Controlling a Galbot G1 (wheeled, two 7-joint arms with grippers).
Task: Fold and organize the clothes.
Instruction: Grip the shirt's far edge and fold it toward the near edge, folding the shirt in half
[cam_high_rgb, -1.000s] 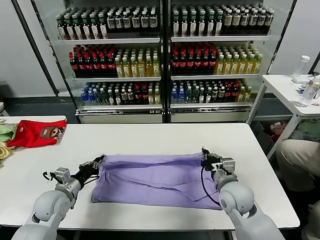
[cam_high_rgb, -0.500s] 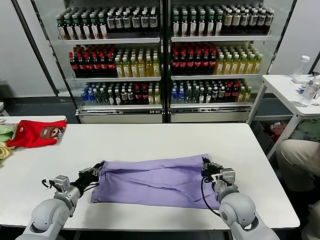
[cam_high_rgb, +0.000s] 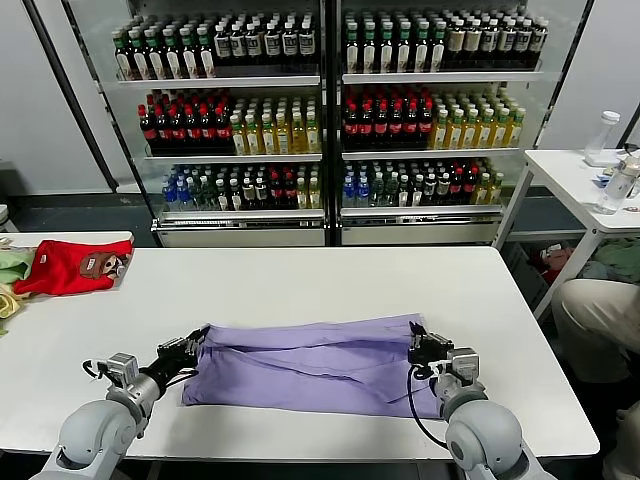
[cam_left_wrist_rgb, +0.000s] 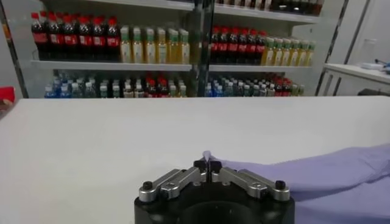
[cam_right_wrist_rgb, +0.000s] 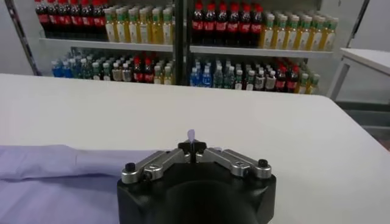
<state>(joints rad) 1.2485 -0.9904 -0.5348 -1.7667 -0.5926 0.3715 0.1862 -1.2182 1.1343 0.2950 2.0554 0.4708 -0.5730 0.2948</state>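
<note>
Scene: a white table (cam_high_rgb: 300, 275) seen from the robot's head, with glass-fronted drink coolers (cam_high_rgb: 330, 120) full of bottles along the far wall at 12 o'clock.

T-shirt: a lavender T-shirt (cam_high_rgb: 310, 365) lies spread across the near middle of the table, its far edge folded toward the robot and rumpled into soft ridges. No print or label shows.

Left gripper: the left gripper (cam_high_rgb: 192, 343) is at the shirt's 9 o'clock corner. In its wrist view (cam_left_wrist_rgb: 208, 165) the two fingers are clenched together with a small tip of lavender cloth pinched between them.

Right gripper: the right gripper (cam_high_rgb: 418, 340) is at the shirt's 3 o'clock corner. Its wrist view (cam_right_wrist_rgb: 192, 146) shows the fingers pressed together on a sliver of lavender cloth that pokes up between them.

Other cloths: a red garment (cam_high_rgb: 72, 267) with a brown cartoon patch lies at the table's far left, about 10 o'clock from the shirt and well apart from it, beside green and yellow cloths (cam_high_rgb: 10, 275) at the picture's edge.

Side table: a second white table (cam_high_rgb: 580, 180) at 2 o'clock holds clear bottles (cam_high_rgb: 618, 170).
</note>
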